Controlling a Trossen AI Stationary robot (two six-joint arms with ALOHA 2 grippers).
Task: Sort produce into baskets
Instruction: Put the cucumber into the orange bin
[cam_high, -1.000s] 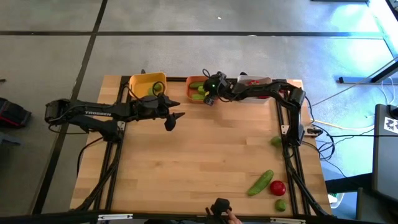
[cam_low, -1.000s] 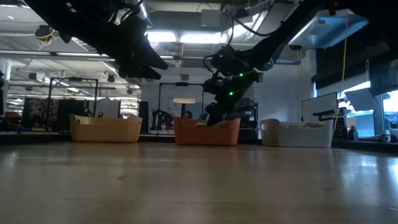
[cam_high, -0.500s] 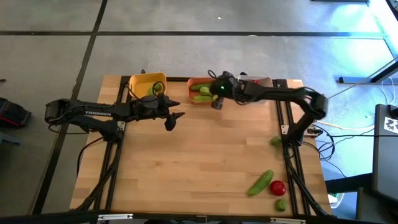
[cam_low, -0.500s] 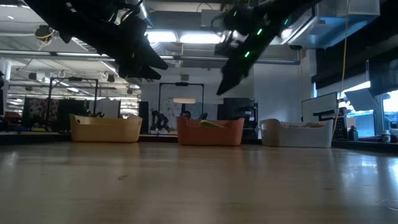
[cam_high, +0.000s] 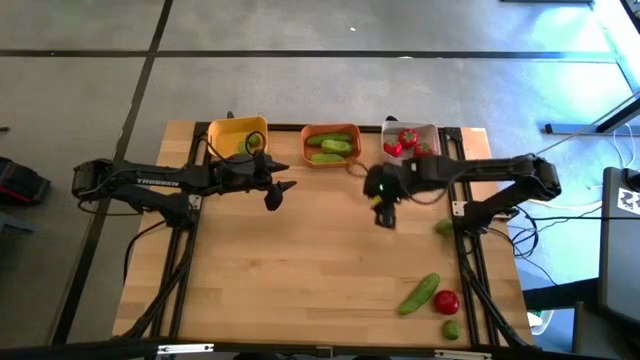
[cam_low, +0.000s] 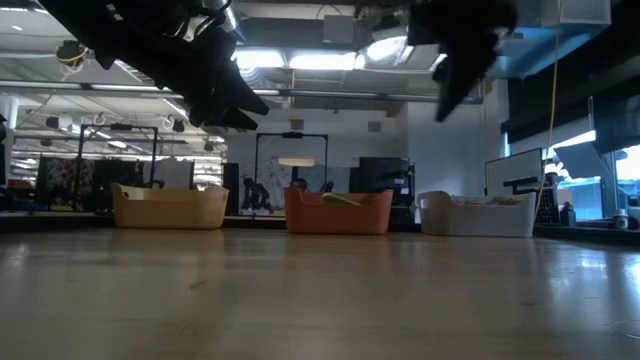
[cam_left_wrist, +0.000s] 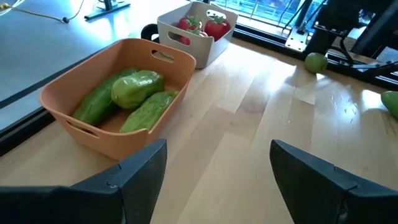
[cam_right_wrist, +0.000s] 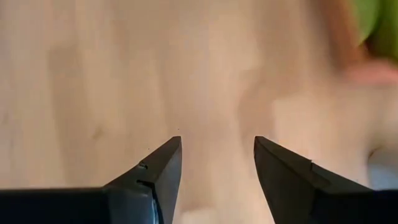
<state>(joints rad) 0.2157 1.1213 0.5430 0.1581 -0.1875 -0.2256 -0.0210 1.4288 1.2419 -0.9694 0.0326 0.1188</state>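
Hovering over bare counter (cam_high: 320, 260) just in front of the white basket (cam_high: 433, 130) of tomatoes (cam_high: 405, 139), the right tool (cam_high: 383, 214) has its fingers spread and empty. The left tool (cam_high: 281, 188), also spread and empty, hangs near the yellow basket (cam_high: 237, 137). Cucumbers (cam_high: 331, 147) fill the orange basket (cam_left_wrist: 112, 93), while a cucumber (cam_high: 418, 293), tomato (cam_high: 447, 301) and two limes (cam_high: 445, 228) lie along the counter's right edge.

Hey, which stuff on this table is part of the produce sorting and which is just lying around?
Part of the job:
yellow basket
orange basket with cucumbers
white basket with tomatoes
loose cucumber
loose tomato
two loose limes

Just lying about:
cables off the table's right edge
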